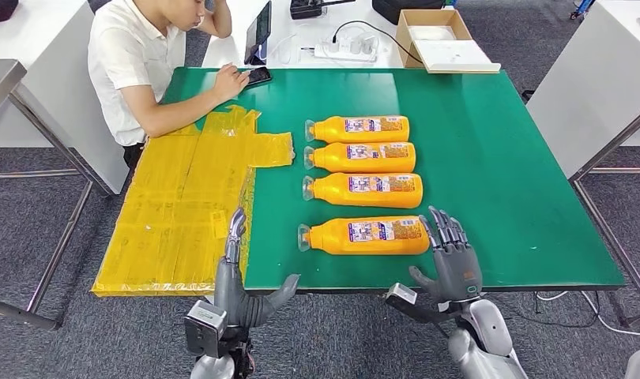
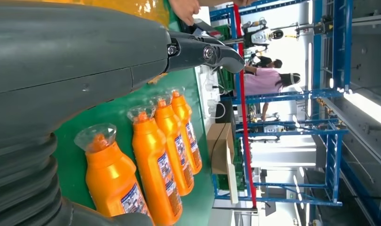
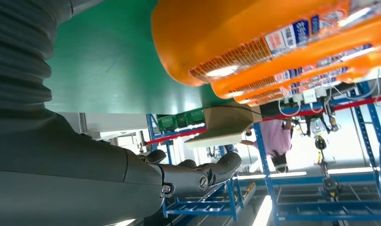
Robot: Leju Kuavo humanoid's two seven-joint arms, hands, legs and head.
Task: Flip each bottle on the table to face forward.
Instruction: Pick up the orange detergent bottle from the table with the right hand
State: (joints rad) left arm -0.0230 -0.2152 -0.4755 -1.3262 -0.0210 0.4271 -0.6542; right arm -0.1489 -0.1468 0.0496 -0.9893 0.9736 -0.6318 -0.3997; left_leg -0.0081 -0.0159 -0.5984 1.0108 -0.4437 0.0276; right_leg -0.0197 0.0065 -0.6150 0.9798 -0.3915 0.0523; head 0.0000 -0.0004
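Above the near tabletop (image 1: 498, 158) edge, the right hand (image 1: 453, 257) is spread and holds nothing, just beside the nearest of four orange bottles (image 1: 368, 235) lying in a row. Left hand (image 1: 242, 280): spread, holding nothing.

The head view is bright and evenly lit from overhead, sharp from edge to edge, with only short soft shadows under the four orange plastic bottles (image 1: 363, 181) lying on the green matte surface (image 1: 498, 174). The crinkled yellow plastic sheet (image 1: 182, 205) catches faint sheen along its folds. In the left wrist view the background beyond the blue metal racking (image 2: 329, 117) is blown out to white, and a strip light (image 2: 367, 106) glares; the grey ribbed cover of the left hand (image 2: 61, 94) is near and soft. In the right wrist view the nearest orange bottle (image 3: 254, 37) is blurred and carries bright highlights, and the windowed background is overexposed.
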